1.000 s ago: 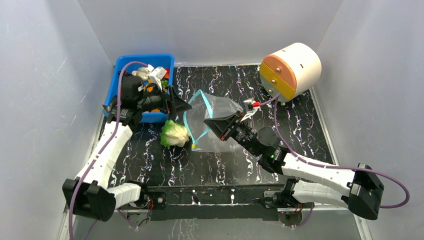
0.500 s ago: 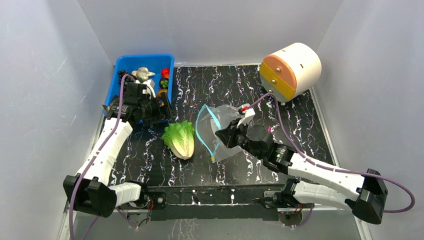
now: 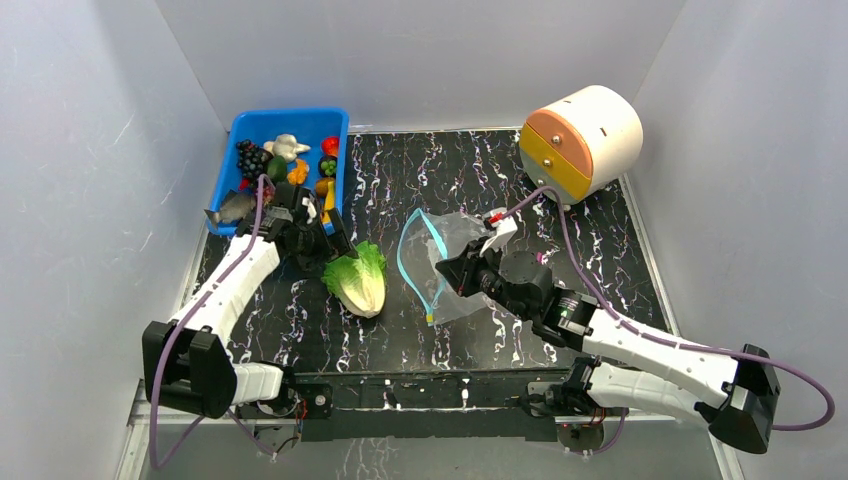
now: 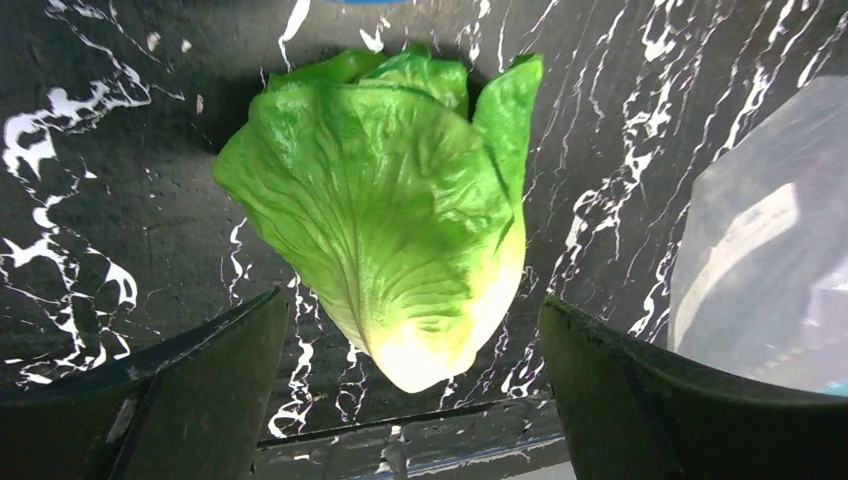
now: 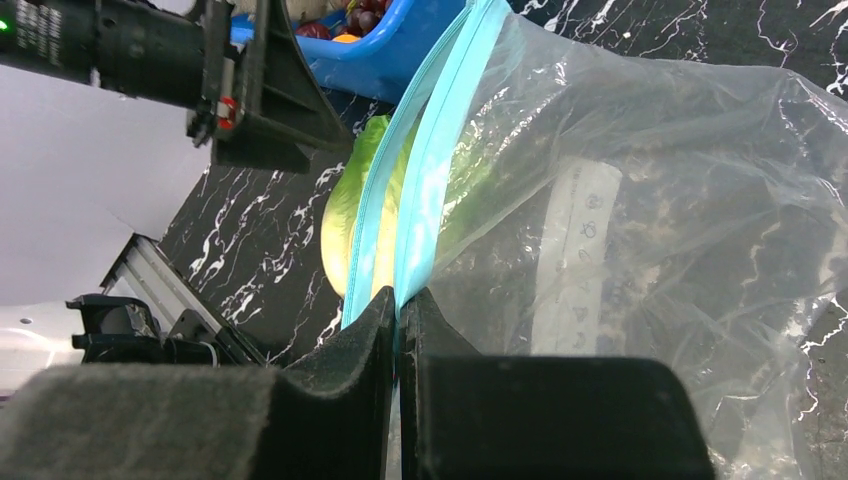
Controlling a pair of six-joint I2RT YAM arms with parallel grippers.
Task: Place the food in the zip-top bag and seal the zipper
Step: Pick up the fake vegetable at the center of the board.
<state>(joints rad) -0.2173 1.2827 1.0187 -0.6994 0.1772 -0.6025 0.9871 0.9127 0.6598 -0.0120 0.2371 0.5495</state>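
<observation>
lettuce head (image 4: 400, 220): glossy, veined plastic
zip-top bag (image 5: 650, 200): clear, crinkly film
counter (image 4: 100, 200): black, white-veined, slight sheen

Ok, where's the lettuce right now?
Top view: the lettuce lies on the table, left of centre, just under the open left gripper and left of the zip-top bag.

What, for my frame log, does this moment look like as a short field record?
food: pale green plastic lettuce head, lying on the black marbled table, outside the bag
bag: clear plastic zip-top bag, no food visible inside
zipper: teal-blue zipper strip, unsealed, mouth open toward the lettuce
left gripper: open, fingers either side of the lettuce
right gripper: shut on the bag's rim
other toy foods: in the rigid blue bin
</observation>
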